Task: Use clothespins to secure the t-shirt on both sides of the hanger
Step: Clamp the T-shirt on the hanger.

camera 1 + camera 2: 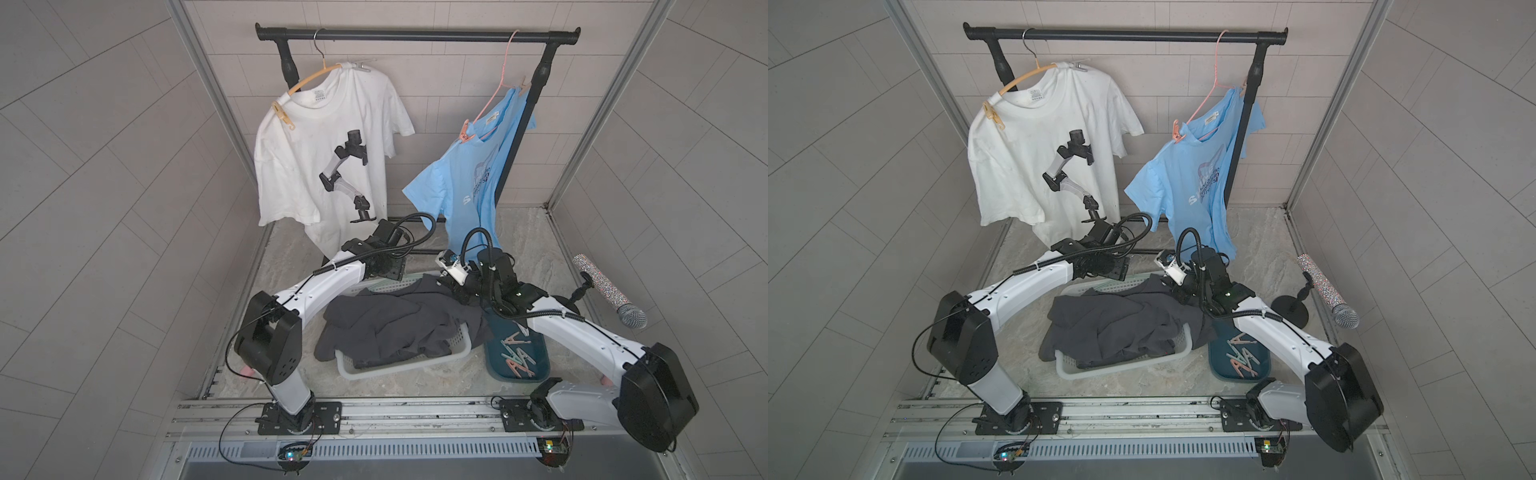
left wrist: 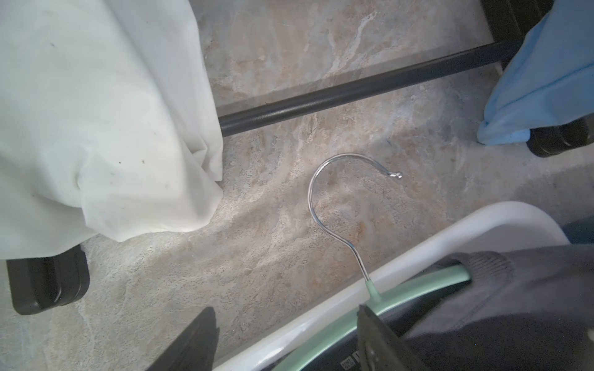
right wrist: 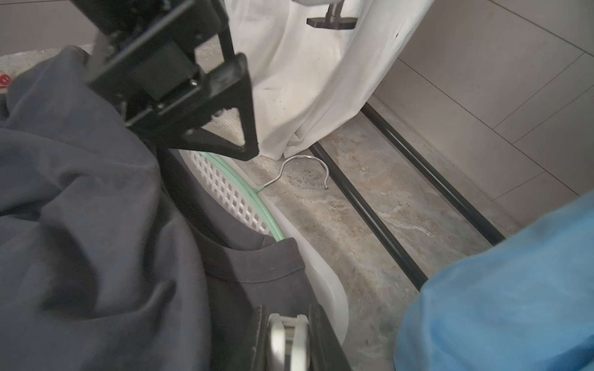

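Clothespins (image 1: pixel 517 353) lie in the tray (image 1: pixel 496 345) in front of the right gripper (image 3: pixel 289 324), which pinches a pale clothespin (image 3: pixel 279 340). Light, stiff, slick plastic, so probably squeeze its tail end. Left gripper (image 2: pixel 286 308) gapes wide beside the hanger (image 2: pixel 418 282) neck.

At the back stands the rack (image 1: pixel 415 35), a left t-shirt (image 1: pixel 316 137) and a right t-shirt (image 1: pixel 461 183) hanging from it. Before it sits the basket (image 1: pixel 399 368), holding a crumpled t-shirt (image 1: pixel 395 320) and the hanger (image 2: pixel 434 281) (its hook pokes out over the far rim). Right of the basket lies the tray (image 1: pixel 513 377) of loose clothespins (image 1: pixel 517 353). The left gripper (image 2: pixel 286 308) and right gripper (image 3: pixel 286 308) sit at the basket's far rim, a clothespin (image 3: pixel 283 337) between the right one's jaws.
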`<state>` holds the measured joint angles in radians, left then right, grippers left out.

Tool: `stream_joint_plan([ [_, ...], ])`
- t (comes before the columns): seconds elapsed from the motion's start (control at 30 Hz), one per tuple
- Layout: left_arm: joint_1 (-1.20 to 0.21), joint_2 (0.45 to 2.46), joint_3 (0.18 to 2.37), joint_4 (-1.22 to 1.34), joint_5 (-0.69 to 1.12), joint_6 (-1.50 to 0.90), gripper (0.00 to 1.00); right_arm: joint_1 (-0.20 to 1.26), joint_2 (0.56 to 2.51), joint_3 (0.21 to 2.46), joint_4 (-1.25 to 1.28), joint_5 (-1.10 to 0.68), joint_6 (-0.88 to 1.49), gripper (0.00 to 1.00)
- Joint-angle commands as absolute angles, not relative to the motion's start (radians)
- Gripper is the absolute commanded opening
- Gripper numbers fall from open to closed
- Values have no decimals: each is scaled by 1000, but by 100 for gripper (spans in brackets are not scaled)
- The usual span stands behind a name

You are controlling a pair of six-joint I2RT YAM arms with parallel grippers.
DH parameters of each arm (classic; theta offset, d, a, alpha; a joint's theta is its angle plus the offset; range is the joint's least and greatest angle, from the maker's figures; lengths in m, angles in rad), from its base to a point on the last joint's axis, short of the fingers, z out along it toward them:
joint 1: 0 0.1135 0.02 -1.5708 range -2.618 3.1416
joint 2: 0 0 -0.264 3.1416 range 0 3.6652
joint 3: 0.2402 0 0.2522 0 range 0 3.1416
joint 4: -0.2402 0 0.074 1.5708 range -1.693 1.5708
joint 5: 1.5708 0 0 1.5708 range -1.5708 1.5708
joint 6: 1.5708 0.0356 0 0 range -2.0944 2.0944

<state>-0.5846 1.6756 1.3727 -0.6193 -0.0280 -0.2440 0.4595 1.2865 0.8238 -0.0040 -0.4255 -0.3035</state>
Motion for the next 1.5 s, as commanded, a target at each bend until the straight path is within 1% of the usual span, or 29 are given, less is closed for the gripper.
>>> stream_joint_plan([
  [0.0, -581, 1652, 1358, -638, -64, -170, 73, 419, 1305, 847, 67, -534, -388, 0],
  [0.1, -580, 1651, 1350, -638, -90, -155, 73, 413, 1311, 838, 72, -552, -452, 0],
  [0.2, -581, 1652, 1352, -638, -70, -155, 73, 413, 1329, 840, 50, -605, -496, 0],
  [0.37, -580, 1636, 1346, -637, -67, -145, 73, 413, 1377, 868, 27, -617, -519, 0],
  [0.73, -580, 1606, 1335, -633, -35, -130, 73, 412, 1403, 893, -8, -558, -606, 0],
  [0.9, -580, 1599, 1331, -630, -22, -129, 73, 412, 1451, 936, -65, -580, -660, 0],
  [1.07, -580, 1590, 1327, -622, -17, -127, 73, 412, 1501, 956, -101, -547, -714, 0],
  [1.23, -581, 1589, 1325, -619, -13, -126, 73, 414, 1486, 956, -87, -554, -725, 1],
  [1.27, -581, 1589, 1324, -618, -11, -127, 73, 414, 1480, 956, -79, -560, -723, 5],
  [1.4, -580, 1591, 1321, -617, -15, -124, 72, 414, 1463, 949, -70, -560, -718, 33],
  [1.47, -581, 1589, 1322, -617, -25, -123, 72, 414, 1454, 947, -71, -554, -716, 43],
])
